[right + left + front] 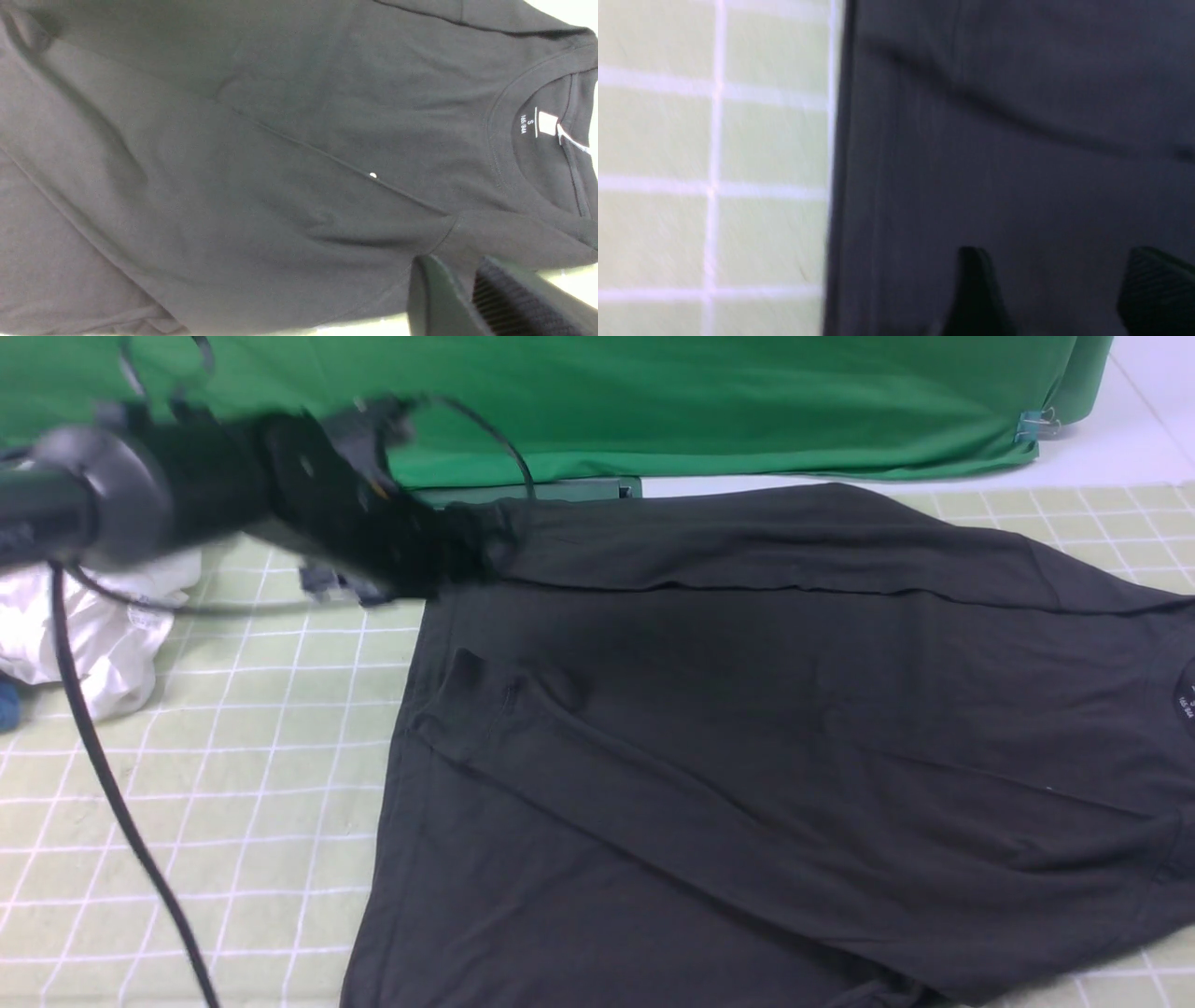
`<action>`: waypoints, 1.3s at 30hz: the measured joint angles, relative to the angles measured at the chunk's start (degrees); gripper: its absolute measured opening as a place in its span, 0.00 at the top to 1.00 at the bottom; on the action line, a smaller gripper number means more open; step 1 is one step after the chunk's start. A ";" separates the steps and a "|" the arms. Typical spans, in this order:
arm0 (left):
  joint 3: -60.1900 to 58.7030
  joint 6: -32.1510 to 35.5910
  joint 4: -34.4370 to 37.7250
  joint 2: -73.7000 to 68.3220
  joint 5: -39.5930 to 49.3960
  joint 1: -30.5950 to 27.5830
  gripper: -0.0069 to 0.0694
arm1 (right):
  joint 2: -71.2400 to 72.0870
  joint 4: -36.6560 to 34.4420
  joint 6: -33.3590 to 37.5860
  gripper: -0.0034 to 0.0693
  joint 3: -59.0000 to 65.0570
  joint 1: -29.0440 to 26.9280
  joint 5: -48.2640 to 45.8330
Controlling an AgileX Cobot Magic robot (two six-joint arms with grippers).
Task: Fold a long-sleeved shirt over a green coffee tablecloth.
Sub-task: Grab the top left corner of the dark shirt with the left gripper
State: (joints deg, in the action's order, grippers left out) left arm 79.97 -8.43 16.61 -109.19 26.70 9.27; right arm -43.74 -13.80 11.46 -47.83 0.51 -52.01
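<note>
The long-sleeved shirt (747,728) is black and lies spread flat on the green coffee tablecloth (233,784), a pale green cloth with a white grid. One sleeve is folded across the body, with its cuff (467,672) near the left hem. My left gripper (457,560) is blurred at the shirt's far left corner. In its wrist view the left gripper (1059,261) is open above the shirt (1017,140), holding nothing. My right gripper (455,263) hovers near the shoulder of the shirt (233,163), its jaws a little apart and empty. The collar label (546,123) shows.
A crumpled white garment (93,635) lies at the left edge. Deep green fabric (653,401) hangs along the back, with a dark box (560,490) below it. The left arm's black cable (112,784) trails over the tablecloth.
</note>
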 joint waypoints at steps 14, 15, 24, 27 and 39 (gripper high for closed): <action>20.33 0.72 10.30 -17.57 7.42 -4.79 0.23 | 0.00 0.00 -0.59 0.74 0.00 0.00 1.91; 21.10 0.72 11.78 -18.88 7.42 -4.84 0.23 | 0.00 0.00 -0.59 0.74 0.00 0.00 1.91; 24.39 3.57 27.96 -26.04 1.52 -4.96 0.30 | 0.00 0.00 -0.59 0.73 0.00 0.00 2.22; 24.44 3.75 29.74 -26.61 -0.02 -5.03 0.35 | 0.00 0.06 -0.54 0.72 0.00 0.00 2.77; 24.38 8.77 38.09 -26.75 -0.25 -5.17 0.86 | 0.00 0.16 -0.54 0.71 0.00 0.00 3.60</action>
State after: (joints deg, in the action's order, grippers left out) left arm 104.35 0.34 54.70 -135.94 26.45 4.10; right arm -43.74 -13.64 10.92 -47.83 0.51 -48.41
